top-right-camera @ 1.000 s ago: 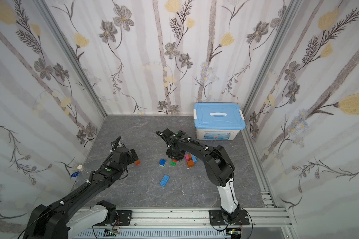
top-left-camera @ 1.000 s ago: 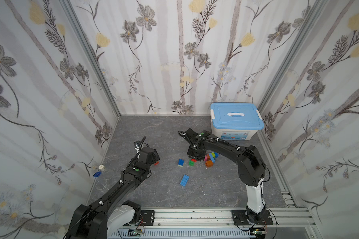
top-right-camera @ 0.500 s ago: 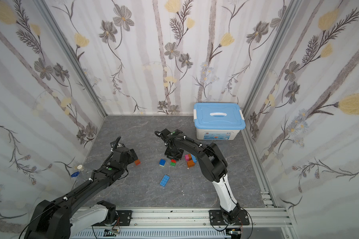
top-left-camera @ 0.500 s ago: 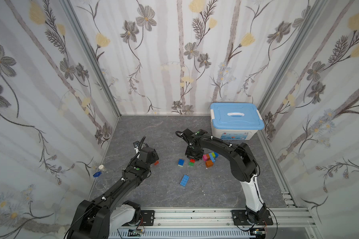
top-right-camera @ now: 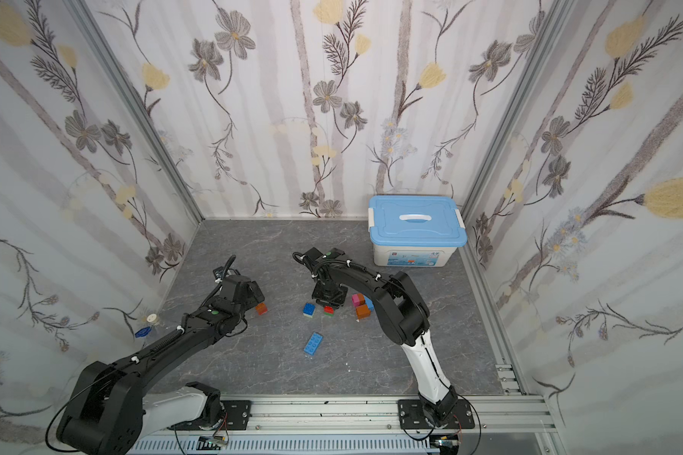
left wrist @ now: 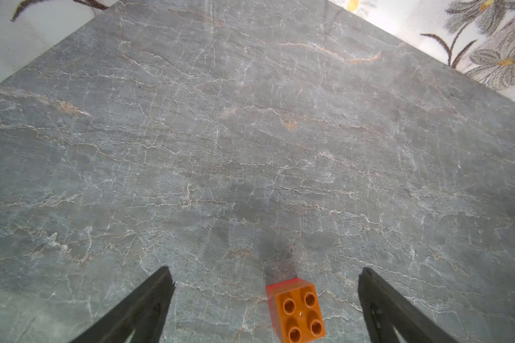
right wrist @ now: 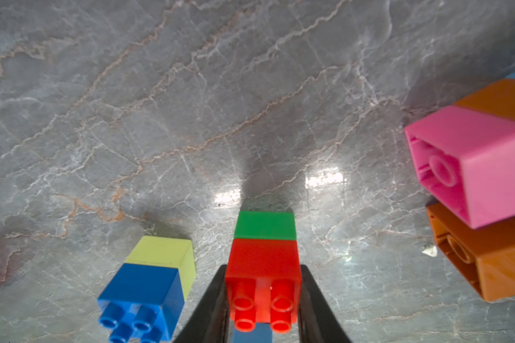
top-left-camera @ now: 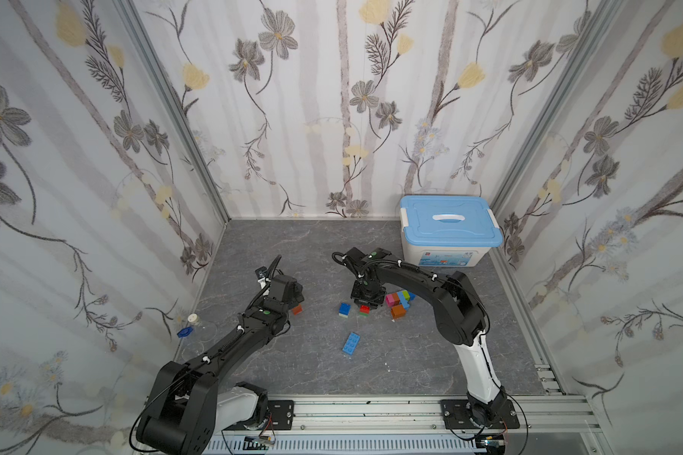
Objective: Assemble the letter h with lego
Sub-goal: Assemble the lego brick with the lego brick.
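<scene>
Near the worktop centre, the right pincer is clenched on a red brick stacked on a green brick. At its 9 o'clock stands a blue-on-lime stack; at 3 o'clock, a brick cluster. The left pincer hangs released, a lone orange brick between its fingers, untouched.

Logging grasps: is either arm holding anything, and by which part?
Right gripper clamps the red brick by its opposite side walls; left gripper is open, holding nothing.

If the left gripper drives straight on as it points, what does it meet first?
Probably bare tabletop: the open left gripper points past the orange brick. Depth is unclear.
</scene>
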Controlling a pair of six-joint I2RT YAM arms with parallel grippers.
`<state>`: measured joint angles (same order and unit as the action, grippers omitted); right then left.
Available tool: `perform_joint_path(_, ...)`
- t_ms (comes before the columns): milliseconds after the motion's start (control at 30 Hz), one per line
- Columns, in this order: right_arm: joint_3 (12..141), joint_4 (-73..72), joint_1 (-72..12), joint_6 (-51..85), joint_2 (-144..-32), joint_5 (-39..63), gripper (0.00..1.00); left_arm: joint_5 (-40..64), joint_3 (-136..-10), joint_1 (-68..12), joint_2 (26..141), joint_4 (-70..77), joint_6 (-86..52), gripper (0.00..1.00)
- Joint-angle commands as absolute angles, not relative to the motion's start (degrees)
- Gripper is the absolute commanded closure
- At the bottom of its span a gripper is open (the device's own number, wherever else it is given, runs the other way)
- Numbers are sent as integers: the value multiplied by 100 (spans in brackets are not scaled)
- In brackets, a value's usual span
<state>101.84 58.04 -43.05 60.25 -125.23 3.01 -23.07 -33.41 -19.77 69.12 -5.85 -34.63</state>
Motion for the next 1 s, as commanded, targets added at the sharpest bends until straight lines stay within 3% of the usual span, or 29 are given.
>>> perform_joint_path(0, 10169, 5884, -4307, 6010, -12651, 316, 75, -2355, -3401, -1969, 6918, -641, -3564, 0)
perform_joint_path(200, 10046, 5848, -4308, 5952, -12872, 164, 77, -2345, -3393, -1972, 6917, -625, -3589, 0)
perform_joint_path(333, 9618, 5663, -4362, 6012, -13199, 81, 85, -2203, -3364, -1969, 6917, -547, -3656, 0)
perform_joint_path(667, 8932, 5177, -4379, 6068, -13094, -43, 85, -1573, -3486, -1969, 7040, -654, -3926, 0)
perform_joint_path(767, 9008, 5234, -4362, 5956, -12797, -61, 82, -1302, -3538, -1969, 7032, -755, -3911, 0)
perform_joint_path(967, 9325, 5450, -4281, 5634, -12382, -53, 63, -1326, -3533, -1980, 6993, -879, -3806, 0)
